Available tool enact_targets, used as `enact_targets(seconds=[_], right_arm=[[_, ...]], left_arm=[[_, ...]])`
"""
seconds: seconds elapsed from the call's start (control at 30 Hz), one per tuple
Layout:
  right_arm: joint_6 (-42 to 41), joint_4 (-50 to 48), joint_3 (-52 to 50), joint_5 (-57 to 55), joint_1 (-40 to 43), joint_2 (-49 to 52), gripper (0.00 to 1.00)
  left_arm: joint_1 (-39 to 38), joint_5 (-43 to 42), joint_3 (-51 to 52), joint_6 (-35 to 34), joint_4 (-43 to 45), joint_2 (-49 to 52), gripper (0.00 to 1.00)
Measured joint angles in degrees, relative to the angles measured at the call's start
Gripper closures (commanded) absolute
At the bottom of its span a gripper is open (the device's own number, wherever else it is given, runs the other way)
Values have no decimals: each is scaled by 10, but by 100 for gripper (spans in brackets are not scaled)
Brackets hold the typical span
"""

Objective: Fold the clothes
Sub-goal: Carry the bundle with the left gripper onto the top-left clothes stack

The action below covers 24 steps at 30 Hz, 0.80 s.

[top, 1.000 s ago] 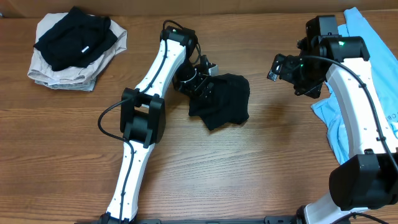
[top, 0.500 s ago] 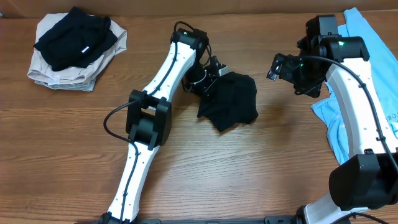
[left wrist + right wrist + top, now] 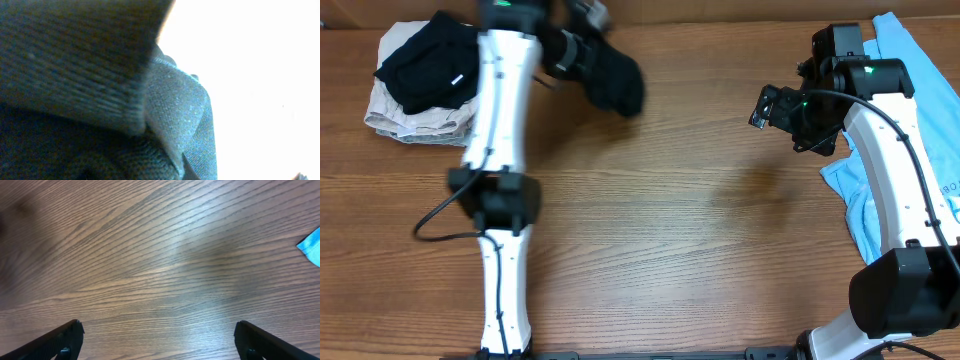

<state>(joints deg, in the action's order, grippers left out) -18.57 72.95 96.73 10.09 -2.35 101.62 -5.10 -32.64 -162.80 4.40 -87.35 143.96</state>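
A crumpled black garment [image 3: 616,80] hangs blurred above the far left of the table, and my left gripper [image 3: 576,47] is shut on it. Dark knit cloth [image 3: 95,100] covers the left part of the left wrist view and hides the fingers. A light-blue tee [image 3: 847,185] lies along the right edge, partly under my right arm; its corner [image 3: 312,245] shows in the right wrist view. My right gripper [image 3: 772,106] hovers open over bare wood at the right, far from the black garment. Nothing lies between its fingertips [image 3: 67,336].
At the far left corner sits a pile of folded clothes: a black piece with a white tag [image 3: 440,62] lies on top of beige ones [image 3: 418,126]. The wooden table [image 3: 670,230] stretches between the two arms.
My left gripper shut on the black garment at the table's middle and swung it up and left toward the far-left pile. The right arm has not moved.
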Motion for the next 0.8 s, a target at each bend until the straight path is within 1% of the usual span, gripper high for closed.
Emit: enact_targets(seconds=[0.17, 0.33, 0.53, 0.8], right_arm=[[0, 0, 0, 0, 0, 0, 0], [0, 0, 0, 0, 0, 0, 0], [0, 0, 0, 0, 0, 0, 0], [0, -1, 0, 0, 0, 0, 0]], left_arm=[[75, -24, -32, -64, 43, -38, 96], [130, -48, -43, -107, 91, -52, 96], [192, -51, -43, -125, 128, -56, 96], [246, -6, -43, -133, 183, -56, 96]])
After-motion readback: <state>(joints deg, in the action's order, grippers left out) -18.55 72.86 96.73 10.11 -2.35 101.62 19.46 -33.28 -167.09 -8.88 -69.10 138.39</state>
